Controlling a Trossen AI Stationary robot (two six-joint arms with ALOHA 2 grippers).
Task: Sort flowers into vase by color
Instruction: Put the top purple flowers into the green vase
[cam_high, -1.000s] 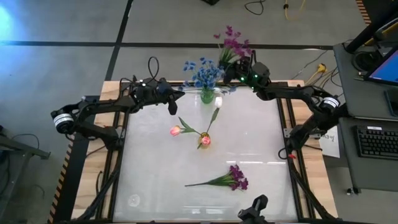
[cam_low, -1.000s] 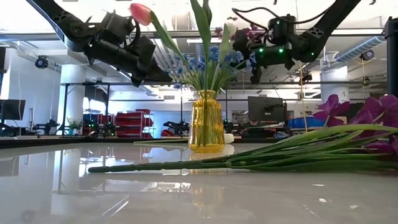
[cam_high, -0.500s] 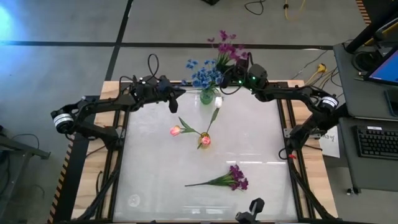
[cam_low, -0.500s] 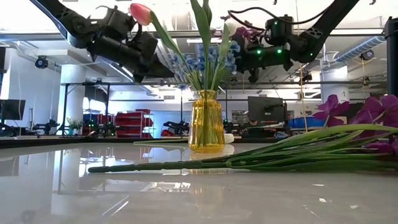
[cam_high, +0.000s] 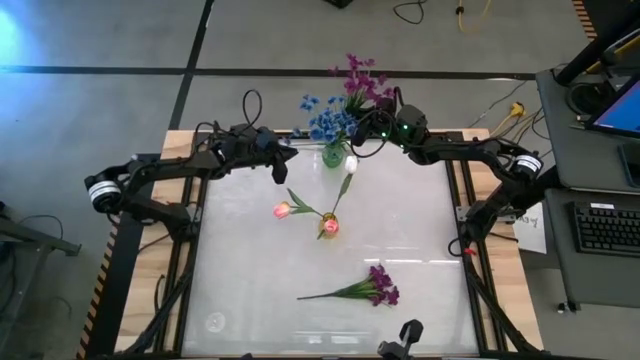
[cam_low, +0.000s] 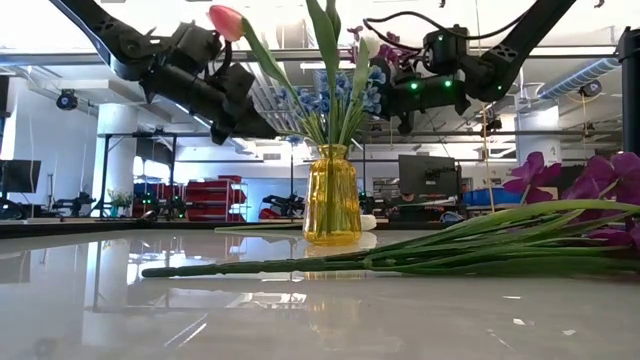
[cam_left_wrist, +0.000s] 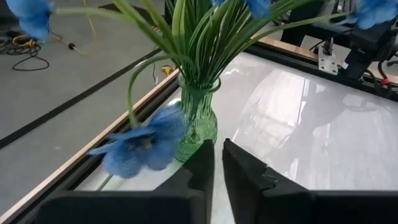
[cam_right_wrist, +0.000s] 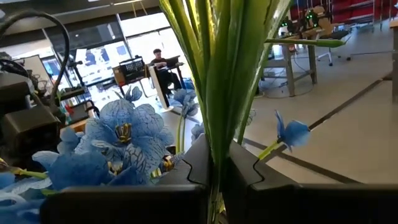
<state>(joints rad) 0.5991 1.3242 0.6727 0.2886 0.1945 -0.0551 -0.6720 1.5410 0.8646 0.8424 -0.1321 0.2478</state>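
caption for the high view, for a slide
Right gripper holds a purple sprig over the vase of blue flowers; tulips stand in the yellow vase.

In the right wrist view, the green stems (cam_right_wrist: 224, 81) run out past the upper edge, so their blossoms go unseen. The purple sprig (cam_low: 560, 235) in the low view is cut off at the right edge. A blue blossom (cam_left_wrist: 144, 142) is blurred in the left wrist view.

Blue flowers (cam_high: 325, 117) stand upright in the vase (cam_high: 334, 155); my right fingers pinch purple flowers (cam_high: 362, 78) above it. Pink tulips (cam_high: 305, 217) stand in a yellow vase and another purple bunch (cam_high: 365, 288) lies flat nearer.
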